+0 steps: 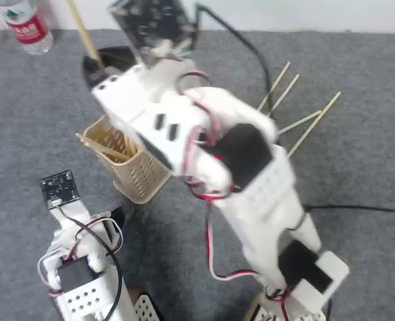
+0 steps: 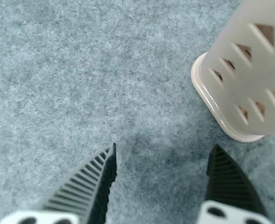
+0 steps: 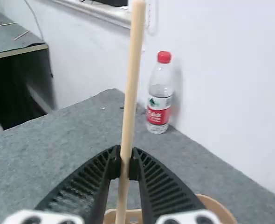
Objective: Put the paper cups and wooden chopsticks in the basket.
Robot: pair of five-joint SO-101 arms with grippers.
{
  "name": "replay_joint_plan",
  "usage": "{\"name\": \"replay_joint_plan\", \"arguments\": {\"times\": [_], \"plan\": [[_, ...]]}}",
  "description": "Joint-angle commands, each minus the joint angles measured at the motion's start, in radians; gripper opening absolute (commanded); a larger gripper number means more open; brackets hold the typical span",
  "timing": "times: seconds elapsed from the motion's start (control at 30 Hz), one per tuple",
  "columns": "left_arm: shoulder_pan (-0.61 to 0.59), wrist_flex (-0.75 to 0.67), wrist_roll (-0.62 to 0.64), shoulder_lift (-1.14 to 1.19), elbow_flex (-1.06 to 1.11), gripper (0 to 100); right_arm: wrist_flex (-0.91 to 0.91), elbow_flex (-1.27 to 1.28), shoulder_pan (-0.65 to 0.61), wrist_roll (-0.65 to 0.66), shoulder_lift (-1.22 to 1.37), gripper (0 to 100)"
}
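My right gripper [image 3: 124, 161] is shut on a wooden chopstick [image 3: 132, 88], held upright. From above, that gripper [image 1: 107, 63] hangs just behind and above the beige slotted basket [image 1: 140, 177], the chopstick [image 1: 84, 30] sticking up from it. Several chopsticks [image 1: 104, 148] lie inside the basket. Several more chopsticks [image 1: 273, 87] lie loose on the grey mat to the basket's right. My left gripper [image 2: 165, 151] is open over bare mat, close to the basket's base [image 2: 235, 93]; from above it [image 1: 117, 215] sits just in front of the basket.
A plastic water bottle [image 1: 27, 23] with a red label stands at the mat's back left corner, against the white wall [image 3: 221, 70]. The right arm's body [image 1: 251, 180] crosses the middle of the mat. A black cable [image 1: 358, 208] runs off to the right.
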Motion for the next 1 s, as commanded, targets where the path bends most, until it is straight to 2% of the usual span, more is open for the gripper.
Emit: {"name": "replay_joint_plan", "arguments": {"times": [0.0,0.13,0.47,0.67,0.97], "plan": [[0.015,-0.002,0.011,-0.077,-0.004,30,-0.082,-0.023,-0.07,-0.011,0.013,0.6],[0.017,-0.002,0.011,-0.077,-0.004,30,-0.154,-0.011,-0.082,-0.011,0.094,0.6],[0.017,-0.002,0.009,-0.077,-0.004,30,-0.159,-0.008,-0.044,0.018,0.171,1.4],[0.017,-0.002,0.009,-0.077,-0.004,30,-0.09,-0.006,-0.05,0.015,0.159,19.3],[0.017,-0.002,0.009,-0.077,-0.004,30,-0.027,-0.021,-0.027,0.02,0.068,20.2]]}}
